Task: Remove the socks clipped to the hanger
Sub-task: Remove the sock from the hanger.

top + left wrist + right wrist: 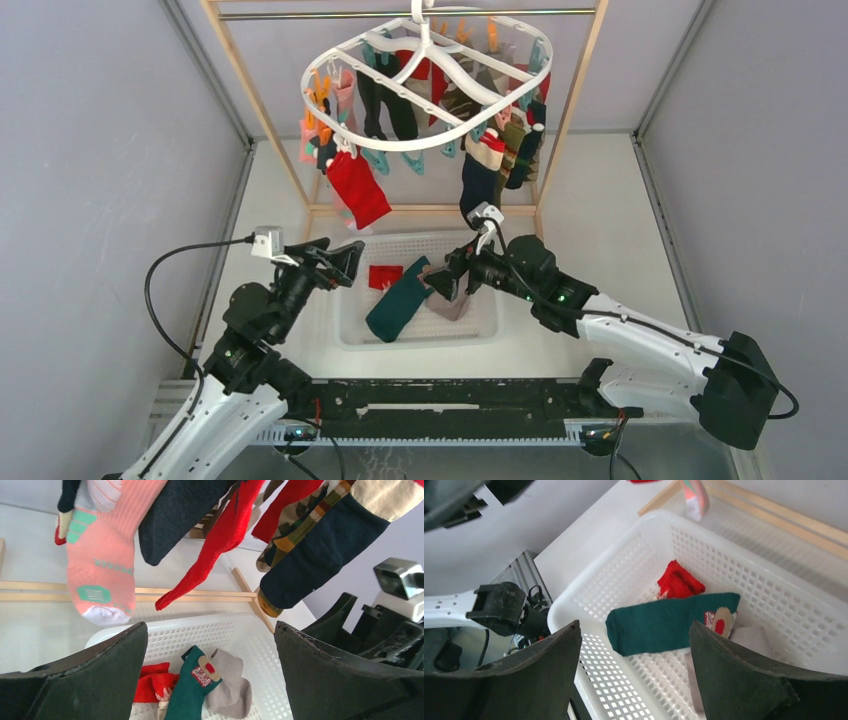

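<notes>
Left claw (pixel 343 257) is seen spread wide, nothing pinched; right claw (pixel 447 276) is likewise spread and empty, poised over the white basket (pixel 348 338). Under and between the two claws a teal sock (pixel 398 300), a red sock (pixel 384 276) and a grey sock (pixel 452 306) are seen lying loose in the basket. Above and beyond the left claw a red hanging sock (pixel 358 188) and a pink sock (pixel 102 555) are seen dangling; just above the right claw a navy sock (pixel 478 175) with a cream cuff is clipped. The remaining socks (pixel 395 100) are clipped around the white hanger (pixel 410 146), hung high beyond both claws on the wooden rack (pixel 420 209); basket and rack are set on the white counter (pixel 590 200).
</notes>
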You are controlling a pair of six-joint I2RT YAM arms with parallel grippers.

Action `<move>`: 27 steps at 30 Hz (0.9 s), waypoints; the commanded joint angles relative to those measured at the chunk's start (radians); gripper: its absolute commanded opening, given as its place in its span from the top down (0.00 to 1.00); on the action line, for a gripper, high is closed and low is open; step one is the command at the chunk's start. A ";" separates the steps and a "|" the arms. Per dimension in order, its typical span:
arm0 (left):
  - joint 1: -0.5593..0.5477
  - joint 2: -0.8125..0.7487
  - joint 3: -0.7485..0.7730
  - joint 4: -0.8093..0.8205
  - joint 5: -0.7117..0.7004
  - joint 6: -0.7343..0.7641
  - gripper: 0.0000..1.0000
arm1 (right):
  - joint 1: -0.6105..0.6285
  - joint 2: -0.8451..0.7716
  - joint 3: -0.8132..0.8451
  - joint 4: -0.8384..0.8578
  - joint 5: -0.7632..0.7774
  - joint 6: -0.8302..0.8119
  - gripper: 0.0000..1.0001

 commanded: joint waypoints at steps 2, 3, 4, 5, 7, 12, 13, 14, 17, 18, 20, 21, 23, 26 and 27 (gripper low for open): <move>0.005 -0.008 -0.006 0.010 -0.050 0.023 0.00 | 0.008 0.006 0.095 0.030 0.037 -0.010 0.15; 0.005 -0.005 -0.003 0.011 -0.056 0.029 0.00 | 0.008 0.010 0.105 0.026 0.037 -0.012 0.15; 0.006 0.002 0.002 0.012 -0.062 0.034 0.00 | 0.008 0.014 0.115 0.024 0.037 -0.012 0.15; 0.006 0.007 0.007 0.015 -0.063 0.040 0.00 | 0.009 0.020 0.129 0.022 0.036 -0.014 0.15; 0.005 0.023 0.017 0.034 -0.062 0.049 0.00 | 0.008 0.027 0.142 0.019 0.036 -0.014 0.15; 0.005 0.098 0.065 0.074 -0.038 0.076 0.00 | 0.008 0.031 0.150 0.019 0.042 -0.007 0.15; 0.005 0.115 0.076 0.074 -0.033 0.083 0.00 | 0.008 0.030 0.150 0.018 0.042 -0.007 0.15; 0.005 0.133 0.083 0.105 -0.030 0.087 0.00 | 0.008 0.029 0.150 0.017 0.042 -0.005 0.15; 0.006 0.180 0.106 0.152 -0.013 0.096 0.00 | 0.008 0.025 0.150 0.007 0.046 -0.006 0.15; 0.005 0.196 0.116 0.163 -0.006 0.098 0.00 | 0.008 0.022 0.150 0.003 0.047 -0.008 0.15; 0.005 0.231 0.134 0.186 -0.001 0.111 0.00 | 0.008 0.016 0.150 -0.007 0.048 -0.009 0.15; 0.005 0.243 0.140 0.196 -0.002 0.115 0.00 | 0.008 0.013 0.150 -0.012 0.048 -0.008 0.15; 0.005 0.268 0.151 0.225 0.001 0.128 0.00 | 0.008 0.011 0.150 -0.021 0.049 -0.008 0.15; 0.005 0.311 0.169 0.252 -0.012 0.147 0.00 | 0.008 0.008 0.148 -0.027 0.048 -0.006 0.15; 0.005 0.325 0.175 0.257 -0.017 0.154 0.00 | 0.008 0.006 0.144 -0.026 0.048 -0.005 0.15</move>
